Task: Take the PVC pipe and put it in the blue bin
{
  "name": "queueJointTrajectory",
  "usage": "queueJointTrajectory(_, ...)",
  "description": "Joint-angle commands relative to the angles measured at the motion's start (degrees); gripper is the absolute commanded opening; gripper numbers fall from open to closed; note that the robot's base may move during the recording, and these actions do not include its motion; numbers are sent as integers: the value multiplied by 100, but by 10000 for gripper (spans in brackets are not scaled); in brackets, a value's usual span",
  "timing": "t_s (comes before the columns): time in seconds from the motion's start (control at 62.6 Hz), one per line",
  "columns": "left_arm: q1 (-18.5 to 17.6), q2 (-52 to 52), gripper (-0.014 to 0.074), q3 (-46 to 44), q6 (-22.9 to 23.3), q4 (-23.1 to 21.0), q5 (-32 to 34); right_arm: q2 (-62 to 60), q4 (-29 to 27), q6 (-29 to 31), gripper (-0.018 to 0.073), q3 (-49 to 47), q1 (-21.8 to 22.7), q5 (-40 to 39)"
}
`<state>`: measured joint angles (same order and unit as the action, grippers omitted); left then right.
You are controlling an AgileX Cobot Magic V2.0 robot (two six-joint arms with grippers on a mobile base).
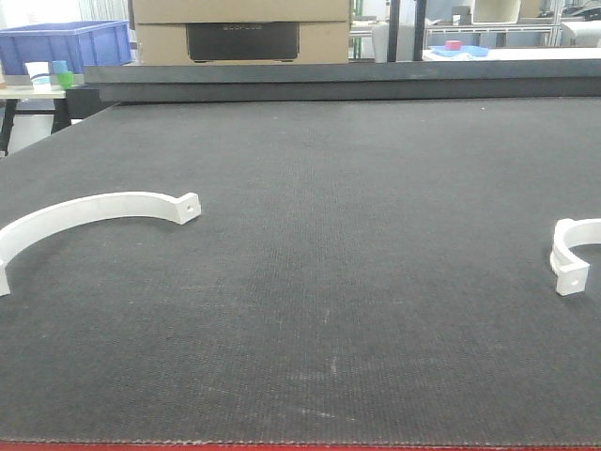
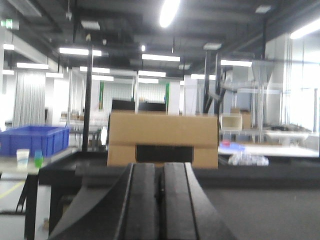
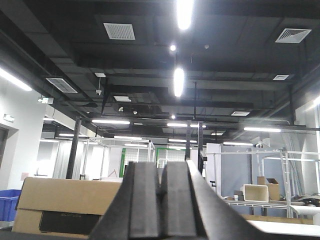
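Note:
The PVC pipe [image 1: 572, 256], a small white C-shaped half-ring with a squared holed tab, lies on the dark mat at the right edge of the front view, partly cut off. The blue bin [image 1: 62, 45] stands on a side table at the far left, beyond the mat; it also shows in the left wrist view [image 2: 34, 139] and in the right wrist view [image 3: 8, 201]. My left gripper [image 2: 160, 167] is shut and empty, pointing level toward the cardboard box. My right gripper [image 3: 160, 167] is shut and empty, pointing up toward the ceiling. Neither gripper appears in the front view.
A large wide white arc [image 1: 84, 218] with a holed end tab lies on the mat [image 1: 329, 263] at left. A cardboard box [image 1: 242, 31] stands behind the mat's raised far edge. Cups [image 1: 39, 75] sit by the bin.

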<state>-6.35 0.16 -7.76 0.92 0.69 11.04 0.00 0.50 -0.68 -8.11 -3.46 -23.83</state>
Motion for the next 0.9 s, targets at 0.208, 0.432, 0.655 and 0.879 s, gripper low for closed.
queueJointTrajectory(0.208, -27, 1190, -111, -1816, 16, -33, -1221, 186, -80, 23, -168, -1208, 37, 1276)
queueJointTrajectory(0.432, -27, 2672, -111, -3502, 16, -33, -2698, 984, -309, 23, -168, -2276, 37, 2779)
queueJointTrajectory(0.655, -27, 3905, -111, -4726, 16, -69, -4189, 2047, -432, 23, -168, -3217, 37, 4381)
queueJointTrajectory(0.879, -27, 4841, -111, -5082, 16, -353, -4951, 3564, -786, 11, -168, -3766, 37, 6008)
